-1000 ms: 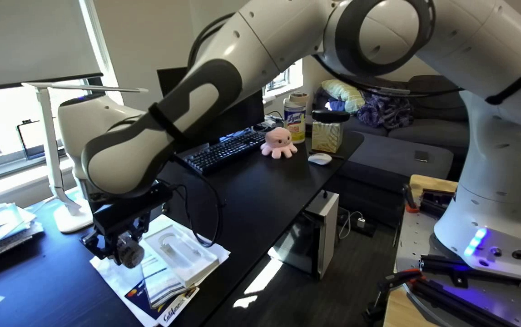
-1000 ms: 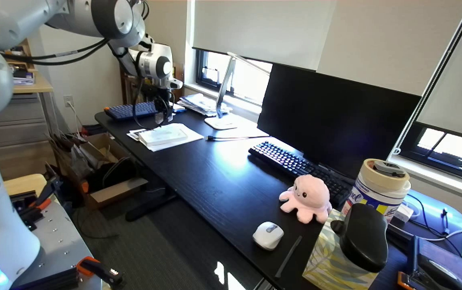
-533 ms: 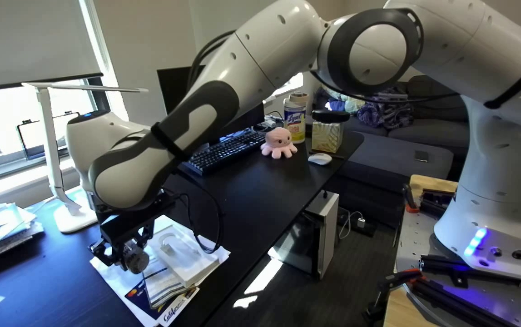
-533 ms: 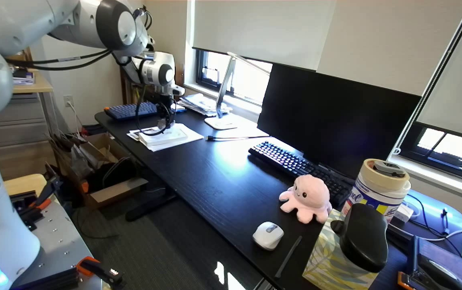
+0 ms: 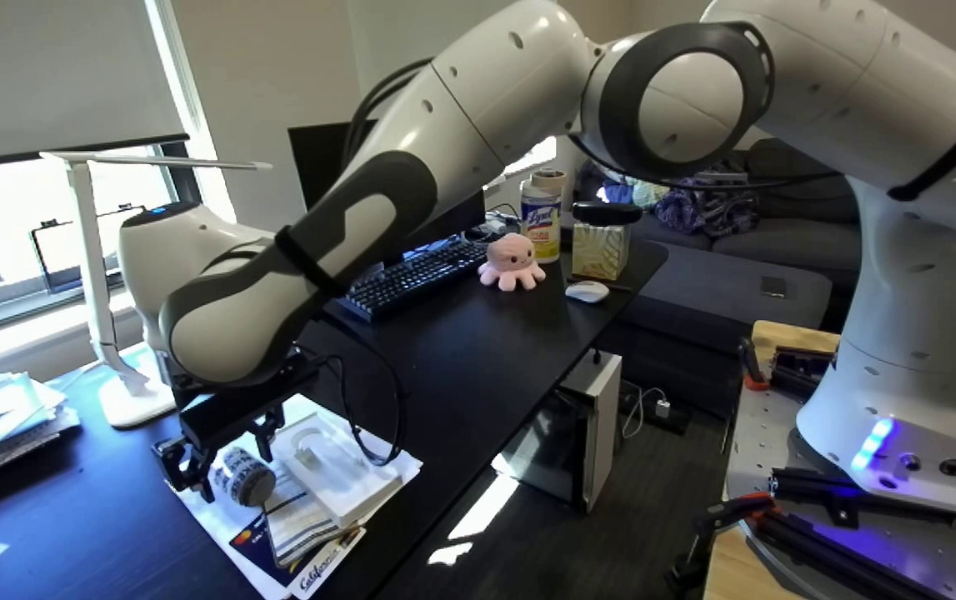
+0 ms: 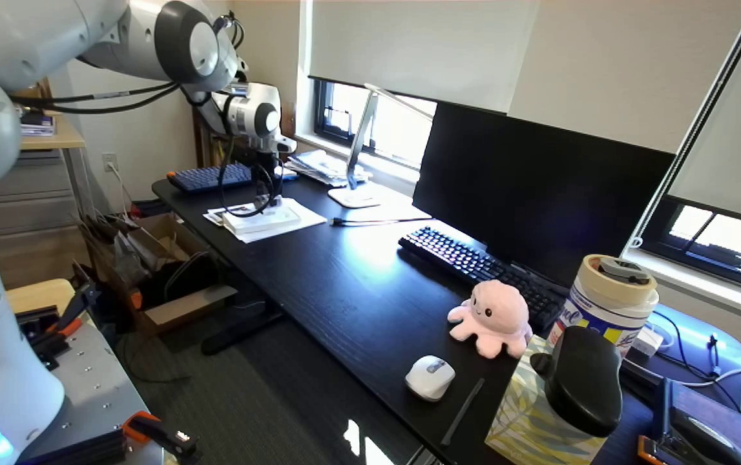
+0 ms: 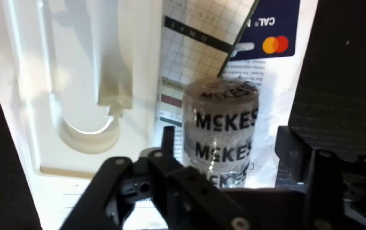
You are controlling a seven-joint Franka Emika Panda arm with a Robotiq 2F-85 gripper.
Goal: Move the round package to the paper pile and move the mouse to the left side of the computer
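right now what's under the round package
Around the round package I see the paper pile: a printed white sheet and a gridded booklet. Whatever lies directly beneath is hidden by the package and the open gripper.

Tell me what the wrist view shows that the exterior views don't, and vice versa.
Wrist view only: readable lettering, "McKES", on the round package.
Exterior views only: the mouse, the pink plush toy, the black keyboard and the monitor.
Shared by the wrist view and an exterior view: the gripper, jaws open either side of that package, plus the white tray on the paper pile.
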